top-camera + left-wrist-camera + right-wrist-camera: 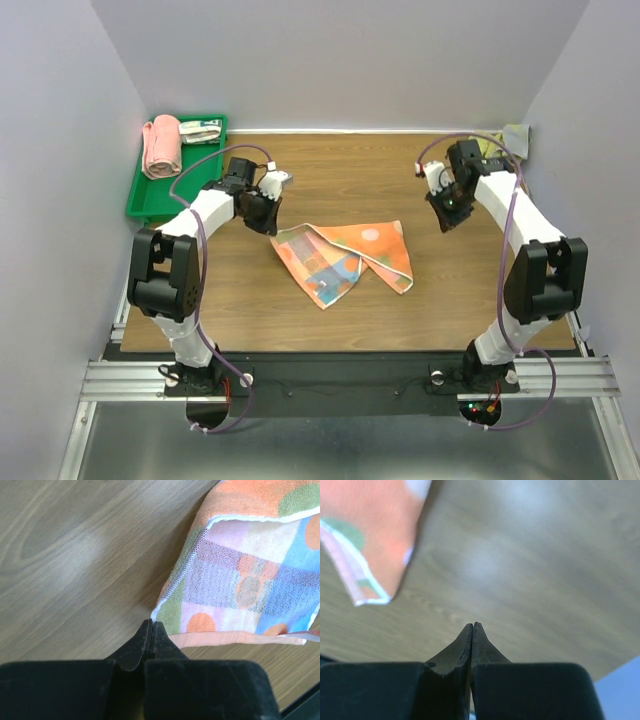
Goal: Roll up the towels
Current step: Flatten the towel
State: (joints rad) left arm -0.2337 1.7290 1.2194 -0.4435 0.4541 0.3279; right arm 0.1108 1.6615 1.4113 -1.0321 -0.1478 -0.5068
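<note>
While it lies loosely folded in the middle of the worktop [430,300], the orange towel [345,258] shows pale round spots on one face. Its turned-over flap carries checks of blue, lilac and orange with a white edge. The left jaws are closed, their tips right at the towel's left corner; whether cloth is pinched I cannot tell. The right jaws are closed over bare wood, apart from the towel's right corner. The yellow-green towel [516,133] sits at the far right edge.
</note>
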